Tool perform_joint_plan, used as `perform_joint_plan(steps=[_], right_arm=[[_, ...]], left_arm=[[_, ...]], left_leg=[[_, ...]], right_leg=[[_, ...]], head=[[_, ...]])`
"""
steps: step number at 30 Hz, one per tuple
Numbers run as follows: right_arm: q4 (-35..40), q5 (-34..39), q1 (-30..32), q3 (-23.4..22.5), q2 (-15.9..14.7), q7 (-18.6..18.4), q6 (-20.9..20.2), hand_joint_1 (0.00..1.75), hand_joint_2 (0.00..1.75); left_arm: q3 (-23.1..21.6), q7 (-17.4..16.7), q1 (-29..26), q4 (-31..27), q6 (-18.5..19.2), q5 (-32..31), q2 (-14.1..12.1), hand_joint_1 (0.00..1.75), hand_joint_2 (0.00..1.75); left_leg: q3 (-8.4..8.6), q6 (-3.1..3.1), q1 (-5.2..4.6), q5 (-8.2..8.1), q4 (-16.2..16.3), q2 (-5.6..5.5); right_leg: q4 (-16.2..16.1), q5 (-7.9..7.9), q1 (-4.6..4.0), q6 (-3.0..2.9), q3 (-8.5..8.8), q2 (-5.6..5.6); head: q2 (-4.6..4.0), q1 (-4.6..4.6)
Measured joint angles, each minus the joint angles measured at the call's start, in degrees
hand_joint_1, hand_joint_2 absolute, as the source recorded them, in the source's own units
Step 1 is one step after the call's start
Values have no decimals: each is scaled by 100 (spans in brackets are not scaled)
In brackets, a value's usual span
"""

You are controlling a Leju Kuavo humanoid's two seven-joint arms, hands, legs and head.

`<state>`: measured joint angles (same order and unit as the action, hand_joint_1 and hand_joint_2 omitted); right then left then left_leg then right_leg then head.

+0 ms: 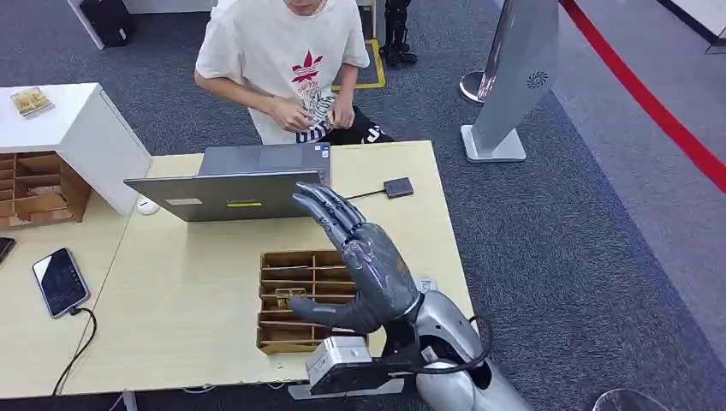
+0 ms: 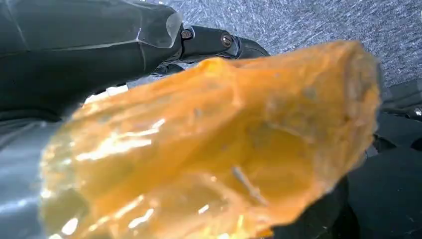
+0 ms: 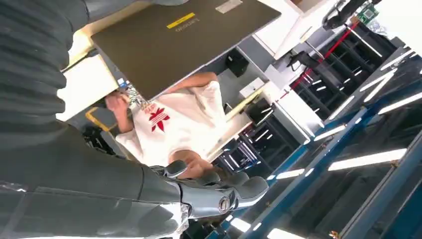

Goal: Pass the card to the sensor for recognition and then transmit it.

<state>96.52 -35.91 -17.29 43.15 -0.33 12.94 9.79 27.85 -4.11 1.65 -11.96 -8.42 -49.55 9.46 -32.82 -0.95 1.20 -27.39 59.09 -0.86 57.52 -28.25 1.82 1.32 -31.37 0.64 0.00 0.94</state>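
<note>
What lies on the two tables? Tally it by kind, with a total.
Laptop: 1
Wooden divider trays: 2
Phone: 1
Mouse: 1
Black sensor pad: 1
Total: 6, leaving out what the trays hold, a dark thing cut off at the left edge and a pale thing partly hidden behind the right hand.

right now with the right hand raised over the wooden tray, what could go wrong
The right hand is open above the compartmented wooden tray, holding no card; the tray holds a small tan card-like piece, so a sloppy grasp could push it deeper. The outstretched fingers reach near the back of the open grey laptop lid and could knock it. The small black sensor pad lies near the table edge on a thin cable, easy to shove.
</note>
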Motion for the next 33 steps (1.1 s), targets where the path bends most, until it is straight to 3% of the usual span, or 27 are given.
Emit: perform_joint_plan(steps=[2,5,22,24,25,26,27,28,29,33], right_arm=[[44,2,50,2,-37,33,15,147,175],[126,33,190,20,-98,79,89,175,175],[164,164,790,129,-240,216,275,175,175],[-6,184,1075,282,-328,223,168,133,175],[-188,-112,1076,337,-374,221,236,129,175],[-267,-219,1076,363,-387,214,278,94,175],[-341,-307,1076,389,-402,206,308,82,175],[-403,-412,1076,407,-411,188,339,82,175],[-500,-610,1073,435,-422,132,428,63,175],[-806,-1053,1066,538,-439,-9,690,68,175]], left_arm=[[22,0,-1,0,-4,18,2,0,0],[55,-2,-10,0,-26,22,2,0,0],[179,-4,-18,0,-66,105,15,0,0],[234,-22,-19,0,-68,98,22,0,0],[240,-37,-17,0,-68,81,24,0,0],[243,-37,-18,0,-68,72,24,0,0],[247,-37,-17,0,-68,66,24,0,0],[247,-37,-17,0,-68,57,24,0,0],[247,-39,-16,0,-68,33,24,0,0],[251,-48,-15,0,-66,-11,24,0,0]], left_leg=[[0,0,0,0,0,0],[0,0,0,0,0,0],[-1,0,0,-1,0,0],[-2,0,0,-1,-1,0],[-2,0,0,0,-1,1],[-2,0,0,0,-1,1],[-2,0,0,0,0,1],[-2,0,0,0,0,1],[-2,0,0,0,0,1],[-3,0,0,0,0,1]], right_leg=[[0,0,0,0,0,0],[0,0,0,0,0,0],[0,-1,0,0,0,0],[0,-1,0,0,-2,0],[0,-1,0,0,-2,0],[0,0,0,0,-2,0],[0,0,0,0,-1,0],[0,0,0,0,-1,0],[0,0,0,0,-1,0],[0,0,0,0,-1,0]], head=[[0,0],[0,0],[0,0],[0,0],[0,0],[0,0],[0,0],[0,0],[0,0],[0,0]])
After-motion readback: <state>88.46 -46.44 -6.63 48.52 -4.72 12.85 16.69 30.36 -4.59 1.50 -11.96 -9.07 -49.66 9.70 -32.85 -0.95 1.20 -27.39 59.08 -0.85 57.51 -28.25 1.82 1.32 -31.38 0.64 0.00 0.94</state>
